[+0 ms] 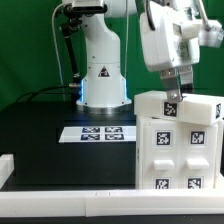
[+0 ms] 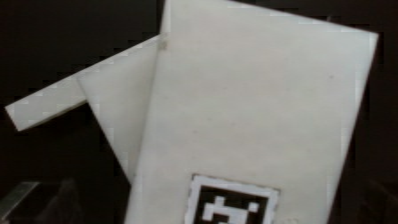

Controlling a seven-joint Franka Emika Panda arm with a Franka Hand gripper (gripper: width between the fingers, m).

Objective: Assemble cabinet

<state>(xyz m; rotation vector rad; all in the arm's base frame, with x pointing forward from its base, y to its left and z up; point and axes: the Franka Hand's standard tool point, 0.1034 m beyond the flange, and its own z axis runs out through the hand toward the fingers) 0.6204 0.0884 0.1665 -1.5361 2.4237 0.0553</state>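
Exterior: whole cabinet; wrist: 1 tag.

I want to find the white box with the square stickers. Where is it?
The cabinet stands on the black table at the exterior view's right, under the gripper. The marker board lies just beside it.

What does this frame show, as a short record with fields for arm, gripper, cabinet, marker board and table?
arm: white, reaching down from above to the cabinet's top
gripper: at the cabinet's upper edge; jaw state cannot be told
cabinet: white tagged panels, standing on the exterior view's right, near the front
wrist view: white panels fill the picture, one tag at the edge
marker board: flat on the table in front of the arm's base
table: black top, white rail along the front
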